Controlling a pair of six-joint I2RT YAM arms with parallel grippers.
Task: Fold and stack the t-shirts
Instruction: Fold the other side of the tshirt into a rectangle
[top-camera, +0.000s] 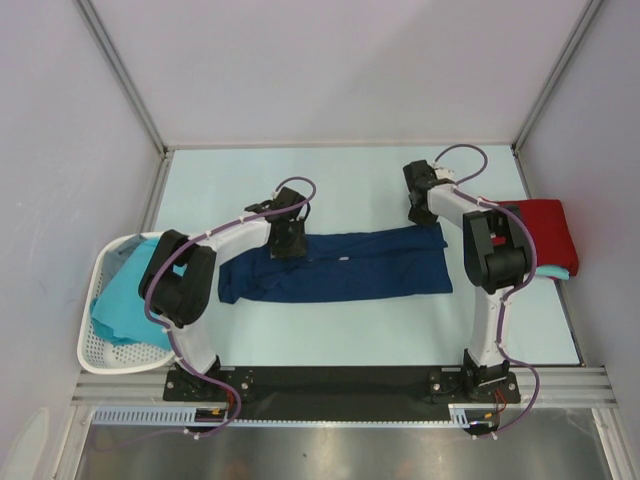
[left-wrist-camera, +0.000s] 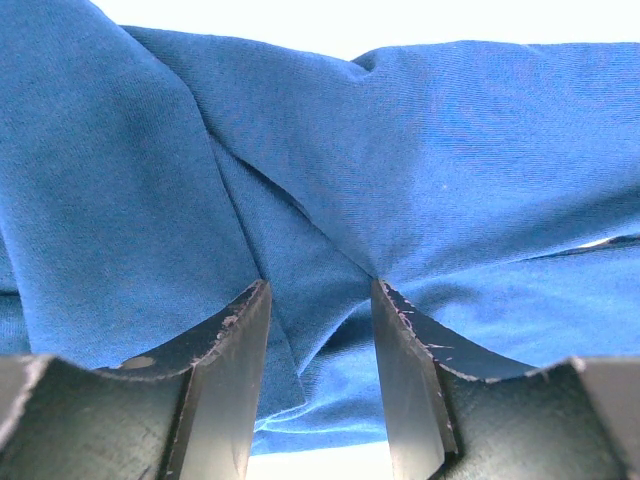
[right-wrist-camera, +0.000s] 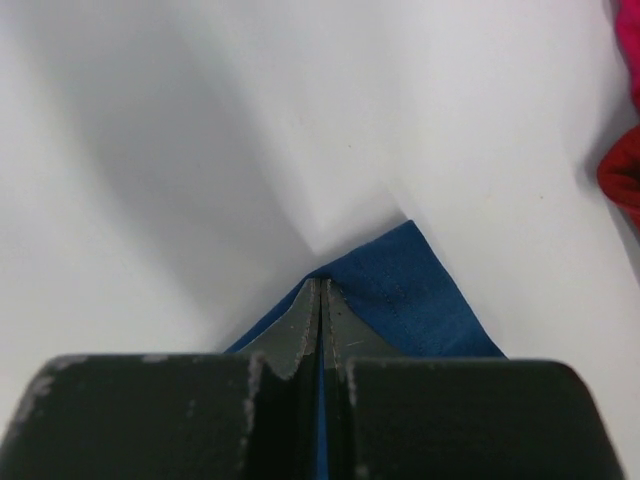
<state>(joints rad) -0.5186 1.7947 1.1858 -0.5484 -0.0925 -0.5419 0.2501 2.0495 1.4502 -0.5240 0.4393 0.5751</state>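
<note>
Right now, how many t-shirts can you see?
4: navy shirt mid-table, red shirt at the right edge, an aqua shirt under it, aqua cloth in the basket at left, which may hide more.

Left gripper jaws apart, right gripper jaws together.

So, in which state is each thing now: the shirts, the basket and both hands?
navy t-shirt, folded into a long strip, flat on the table
red t-shirt, folded, at the table's right edge
turquoise t-shirts, crumpled in the basket
basket, upright, holding shirts
left hand, open, at the navy t-shirt
right hand, shut on the navy t-shirt's corner
</note>
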